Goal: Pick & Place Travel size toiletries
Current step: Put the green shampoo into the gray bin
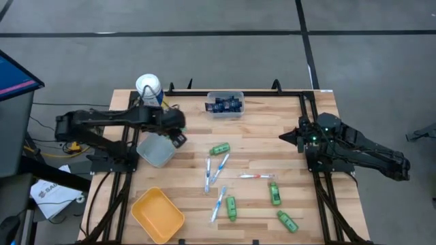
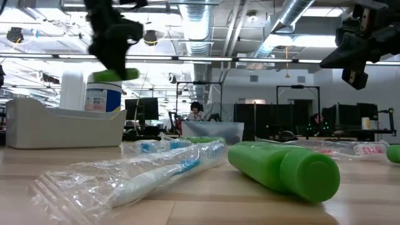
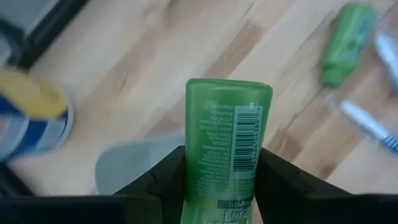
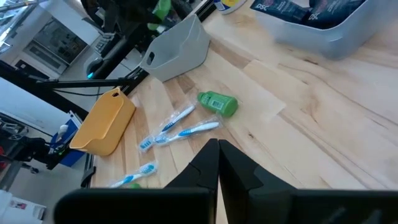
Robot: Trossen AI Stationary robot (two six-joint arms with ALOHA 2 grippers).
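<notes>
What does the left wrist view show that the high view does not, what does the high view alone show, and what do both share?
Only the left wrist view shows the barcode label on the green bottle clamped in the left gripper.

Only the high view shows the right gripper waiting at the table's right edge, the yellow bin, the clear bin of dark tubes and the red-and-white toothbrush.

Both show the grey bin beneath the left gripper, the white canister and another green bottle on the table.
</notes>
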